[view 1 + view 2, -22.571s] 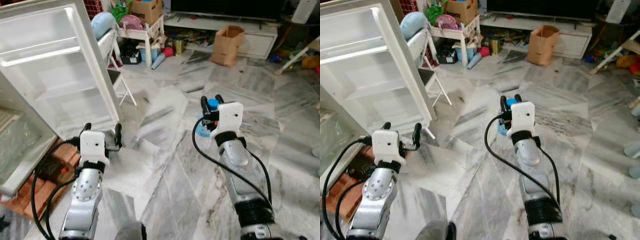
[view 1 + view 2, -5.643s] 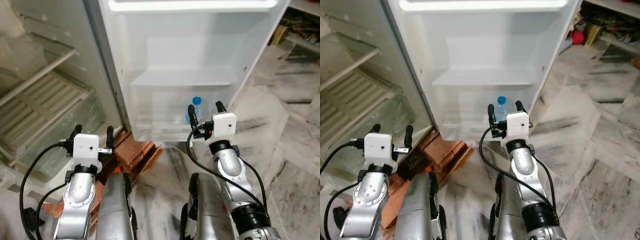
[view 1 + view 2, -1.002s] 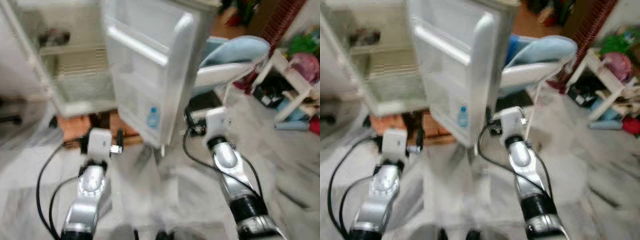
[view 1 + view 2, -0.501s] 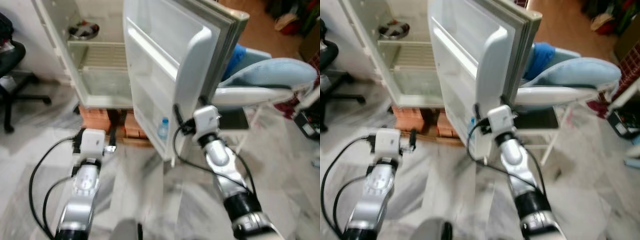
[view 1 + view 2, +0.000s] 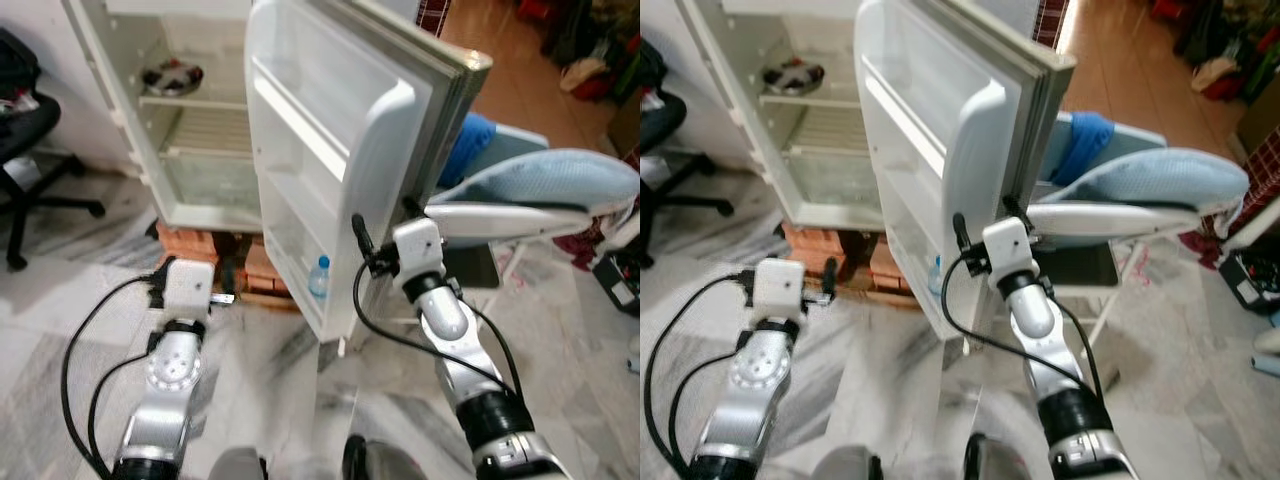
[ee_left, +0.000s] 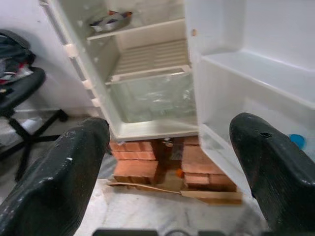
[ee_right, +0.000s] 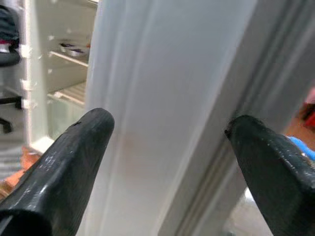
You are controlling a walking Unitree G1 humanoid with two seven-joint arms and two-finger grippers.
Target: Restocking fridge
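My right claw point(image 5: 380, 228) has let go of the water bottle point(image 5: 318, 277), which now stands in the lowest shelf of the open fridge door point(image 5: 345, 150), so that item is stocked. The claw's fingers are spread, straddling the door's outer edge with nothing gripped; the bottle sits below and to the left of it, inside the door. I have stepped back, and the door likely needs closing next. My left claw point(image 5: 191, 268) hangs open and empty, low in front of the fridge point(image 5: 110, 110), bottle to its right
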